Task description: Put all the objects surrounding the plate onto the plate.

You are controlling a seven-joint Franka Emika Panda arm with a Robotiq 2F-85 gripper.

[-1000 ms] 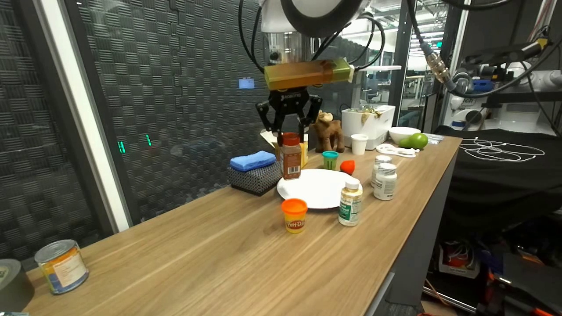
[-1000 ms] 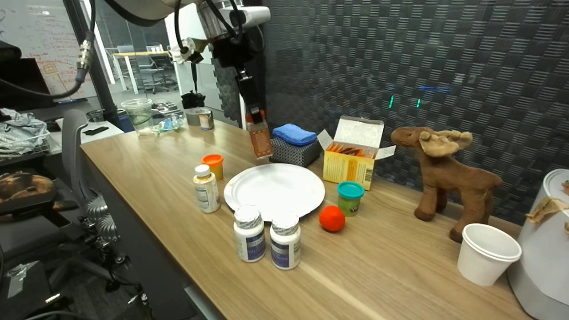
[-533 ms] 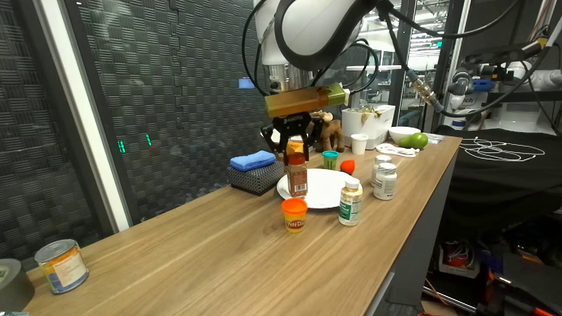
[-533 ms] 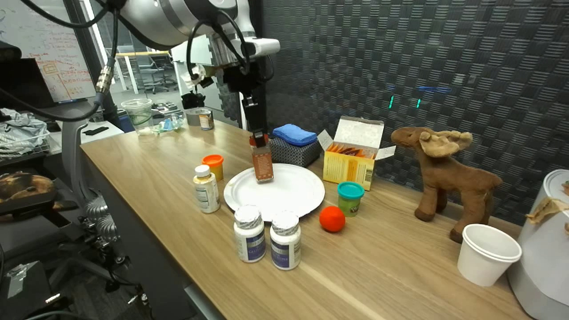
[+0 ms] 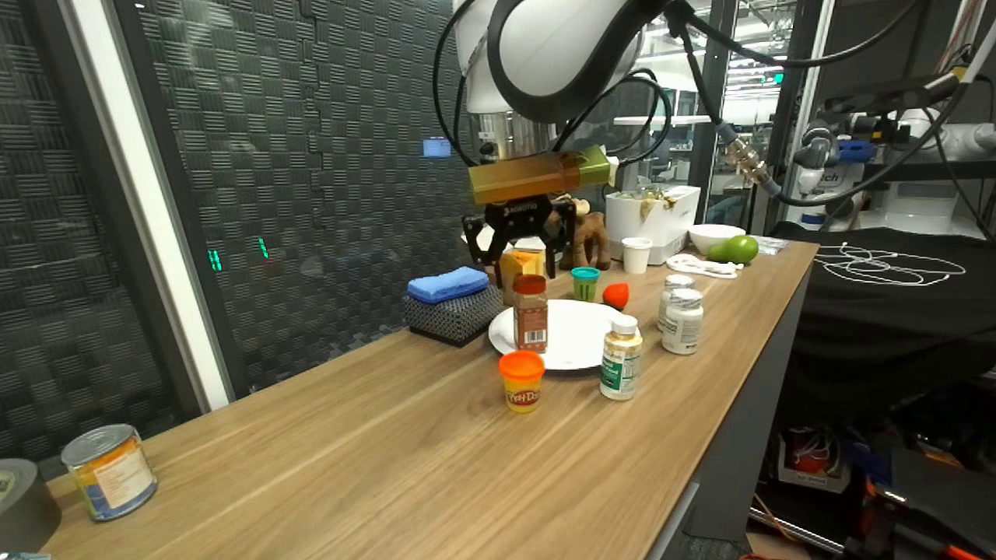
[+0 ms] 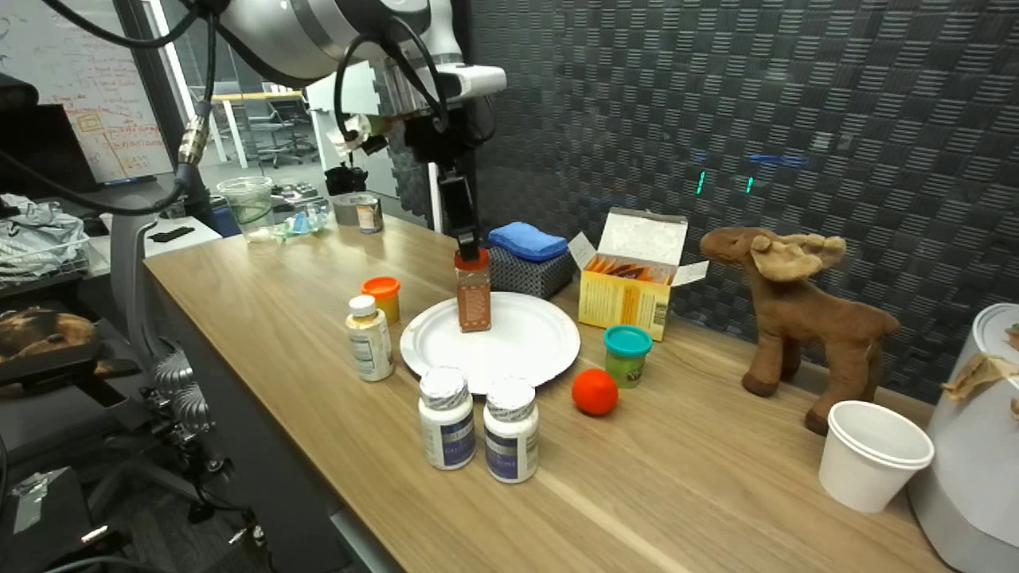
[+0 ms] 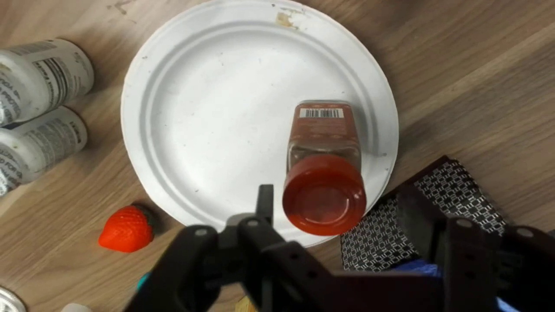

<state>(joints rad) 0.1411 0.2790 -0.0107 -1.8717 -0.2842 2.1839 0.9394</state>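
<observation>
Jar [image 5: 531, 315] upright on the plate [image 7: 243, 121], off centre. In the wrist view, the fingers [image 7: 265, 203] stand spread, one on each side of its red lid [image 7: 324, 195], clear of it. Orange tub [image 5: 522, 385], green-labelled bottle [image 5: 621, 369], two white bottles [image 6: 447, 434] and green tub [image 6: 626, 366] stand around the plate on the tabletop [image 5: 373, 467].

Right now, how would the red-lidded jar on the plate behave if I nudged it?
The red-lidded jar might tip if nudged high, being much taller than wide. Its squared body probably won't roll far. Its smooth walls look stiff, though perhaps slippery.
</observation>
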